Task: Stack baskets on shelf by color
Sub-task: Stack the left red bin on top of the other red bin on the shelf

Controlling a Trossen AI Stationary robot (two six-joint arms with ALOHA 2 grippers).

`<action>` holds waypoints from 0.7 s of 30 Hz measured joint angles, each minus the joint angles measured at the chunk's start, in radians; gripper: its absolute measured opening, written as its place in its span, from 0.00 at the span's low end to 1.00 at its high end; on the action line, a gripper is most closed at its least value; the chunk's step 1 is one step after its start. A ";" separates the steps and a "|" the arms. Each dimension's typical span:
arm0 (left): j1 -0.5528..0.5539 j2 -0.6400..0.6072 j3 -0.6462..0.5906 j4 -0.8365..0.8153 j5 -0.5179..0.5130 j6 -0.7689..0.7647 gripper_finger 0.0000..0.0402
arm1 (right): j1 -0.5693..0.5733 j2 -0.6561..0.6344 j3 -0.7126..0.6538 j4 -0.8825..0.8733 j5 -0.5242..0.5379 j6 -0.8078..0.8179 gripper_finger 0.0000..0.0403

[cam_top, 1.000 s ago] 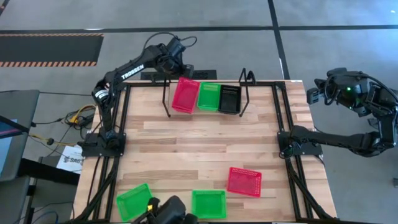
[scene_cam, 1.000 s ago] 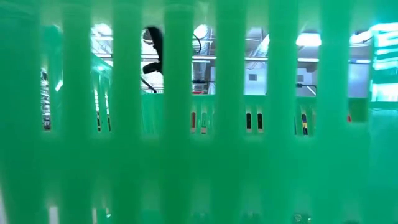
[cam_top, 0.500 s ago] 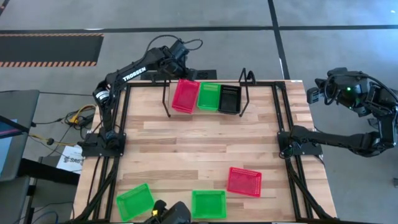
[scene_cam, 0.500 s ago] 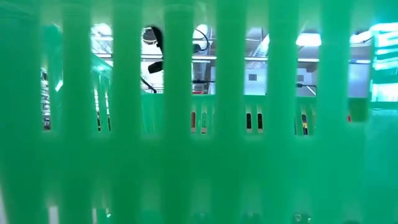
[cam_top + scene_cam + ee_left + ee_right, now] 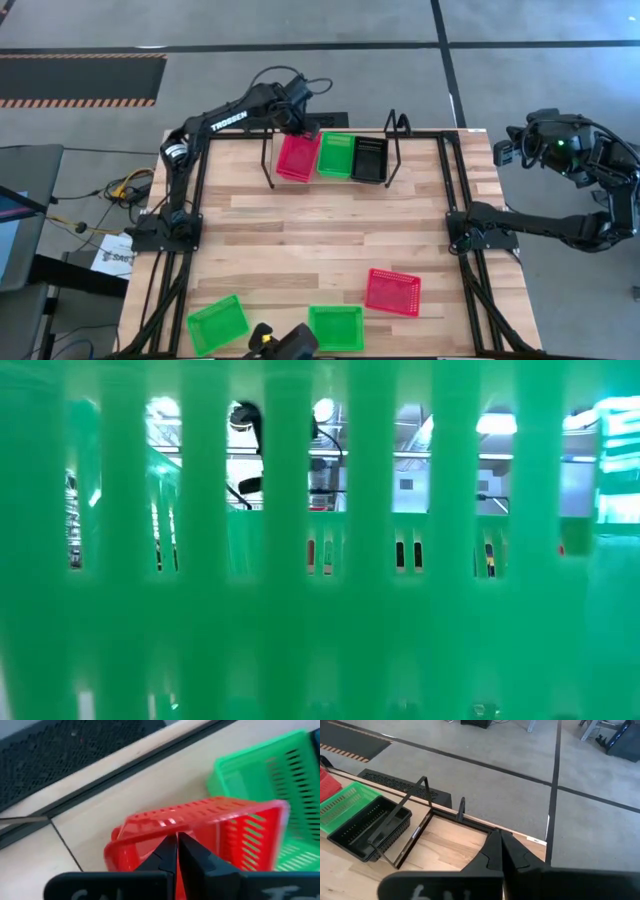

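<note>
- On the shelf point(image 5: 330, 172), we saw the left pincer point(image 5: 177, 851) shut and empty at the red basket's point(image 5: 298, 156) thin rim.
- We judged it light, stiff and slightly slippery.
- The right pincer point(image 5: 500, 851) waited with fingers together, off the surface point(image 5: 320, 240).

- The wood-plank worktop point(image 5: 320, 240) is carrying the shelf point(image 5: 330, 160) along its far edge, directly below the left arm's jaws.
- Three loose baskets are lying on the near part of the worktop, well apart from both arms' jaws: a green basket point(image 5: 217, 323) at the near left corner, a second green basket point(image 5: 335, 327) near the middle of the near edge, and a red basket point(image 5: 392, 291) just beyond it to the right.
</note>
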 joint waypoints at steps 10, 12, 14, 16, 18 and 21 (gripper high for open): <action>-0.053 -0.008 0.110 0.034 -0.059 0.025 0.00 | 0.000 0.000 0.000 -0.001 0.000 -0.001 0.01; -0.062 -0.008 0.121 0.059 -0.087 0.029 0.00 | 0.000 0.000 0.000 0.000 -0.001 0.000 0.01; -0.062 -0.007 0.115 0.046 -0.085 0.028 0.00 | 0.000 0.000 0.000 0.000 -0.001 -0.001 0.01; -0.059 -0.006 0.095 0.042 -0.086 0.027 0.00 | 0.000 0.000 0.000 0.000 -0.001 -0.001 0.01; -0.057 -0.006 0.075 0.035 -0.087 0.013 0.00 | 0.000 0.000 0.000 0.000 -0.001 -0.001 0.01; -0.051 -0.006 0.049 0.033 -0.105 0.011 0.00 | 0.000 0.000 0.000 0.000 -0.001 -0.001 0.01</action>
